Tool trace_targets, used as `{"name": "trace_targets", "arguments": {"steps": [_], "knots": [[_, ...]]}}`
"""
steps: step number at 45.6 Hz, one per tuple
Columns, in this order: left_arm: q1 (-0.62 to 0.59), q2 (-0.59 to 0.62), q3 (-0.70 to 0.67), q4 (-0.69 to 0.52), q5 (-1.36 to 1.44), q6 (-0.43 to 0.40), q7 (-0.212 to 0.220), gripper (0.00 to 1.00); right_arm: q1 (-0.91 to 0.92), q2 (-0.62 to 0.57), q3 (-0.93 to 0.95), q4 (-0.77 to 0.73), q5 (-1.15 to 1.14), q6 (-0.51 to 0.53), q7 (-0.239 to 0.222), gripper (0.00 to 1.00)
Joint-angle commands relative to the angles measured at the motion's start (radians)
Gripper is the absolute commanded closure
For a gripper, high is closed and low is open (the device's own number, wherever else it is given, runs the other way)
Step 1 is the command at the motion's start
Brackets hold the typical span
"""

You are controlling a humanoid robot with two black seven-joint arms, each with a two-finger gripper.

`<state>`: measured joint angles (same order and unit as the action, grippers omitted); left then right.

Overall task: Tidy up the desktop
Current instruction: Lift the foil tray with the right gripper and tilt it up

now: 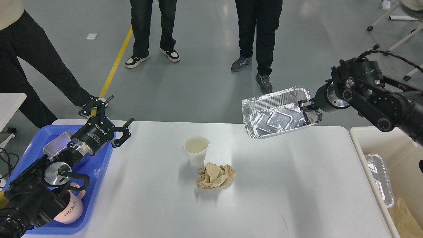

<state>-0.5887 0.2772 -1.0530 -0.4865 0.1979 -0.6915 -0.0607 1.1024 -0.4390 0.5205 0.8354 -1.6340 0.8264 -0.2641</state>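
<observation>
Right hand (306, 107) pinches the near short rim of a foil tray (277, 112), holding it tilted in the air above the far right part of the worktop (281, 185), open side facing the head camera. Left hand (110, 120) hangs with its fingers spread wide and nothing between them, above the far edge of a blue tray (99, 165) that sits on the worktop's left end. In that blue tray lie a pink mug (71, 206) marked HOME and a small metal container (54, 145), both partly hidden by the left arm. Near the middle of the white worktop stands a white paper cup (196, 150), upright, and a crumpled brown paper ball (216, 176) lies just beside it on the near side, touching or nearly so. A cream bin (360, 142) stands off the right end and holds another foil tray (380, 178) and some brown paper (408, 215). Three people's legs stand on the grey floor beyond.
</observation>
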Motion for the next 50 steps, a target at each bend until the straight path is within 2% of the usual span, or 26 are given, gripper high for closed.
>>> {"name": "trace_targets", "arguments": {"steps": [1,9,21,32,50], "knots": [[-0.006,0.004,0.002,0.0,0.002,0.009,0.002,0.04,-0.041,0.0,0.027,0.016,0.046,-0.015,-0.024,1.0],[-0.013,0.007,0.007,0.0,0.002,0.013,0.001,0.04,-0.052,-0.001,0.039,0.019,0.094,-0.046,-0.03,1.0],[-0.005,0.011,0.008,0.0,0.002,0.009,-0.001,0.04,-0.128,-0.007,0.151,0.021,0.353,-0.089,-0.05,1.0],[-0.002,0.011,0.007,0.0,0.002,0.009,-0.002,0.04,-0.236,-0.012,0.243,0.021,0.358,-0.105,-0.037,1.0],[-0.013,0.016,0.007,0.0,0.002,0.021,-0.001,0.04,-0.256,-0.017,0.245,0.021,0.342,-0.115,-0.02,1.0]]}}
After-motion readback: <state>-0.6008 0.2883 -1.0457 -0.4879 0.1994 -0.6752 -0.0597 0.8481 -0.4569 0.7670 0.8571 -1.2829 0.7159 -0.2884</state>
